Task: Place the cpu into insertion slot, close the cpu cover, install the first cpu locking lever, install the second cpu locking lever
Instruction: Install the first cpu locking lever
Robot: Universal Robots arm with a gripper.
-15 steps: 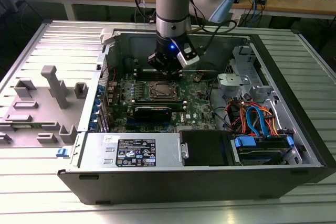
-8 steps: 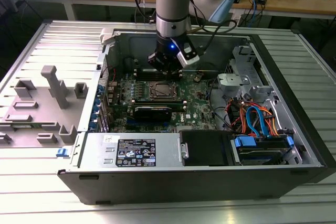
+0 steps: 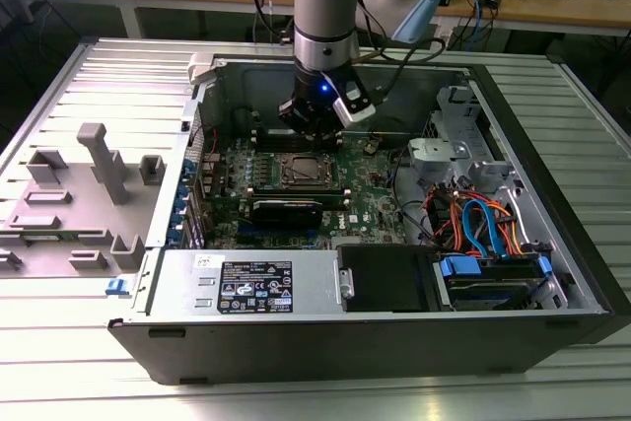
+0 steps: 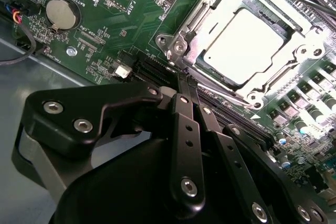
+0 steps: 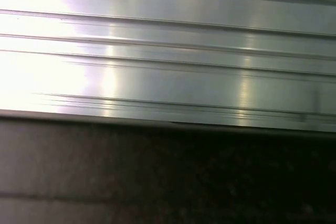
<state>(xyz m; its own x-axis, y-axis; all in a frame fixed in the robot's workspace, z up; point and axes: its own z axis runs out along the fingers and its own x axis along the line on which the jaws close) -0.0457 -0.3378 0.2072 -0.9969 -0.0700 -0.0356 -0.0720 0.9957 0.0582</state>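
The cpu lies flat in the insertion slot, pale metal top up. The cpu cover is down over it, so the chip shows thru the frame's window. A thin wire locking lever runs along the slot edge closest to the gripper; can't tell if it's hooked.

In the exterior view the gripper hangs low inside the PC case, over the far edge of the slot, so the cpu sits just to the near side of it, almost straight below. In the second wrist view the fingertips are pressed together w/ nothing between them, at the cover's corner next to the lever's end. Touching or just beside: can't tell.

Black memory slots pass under the fingers on the green motherboard. The case stands on the ribbed metal bench.
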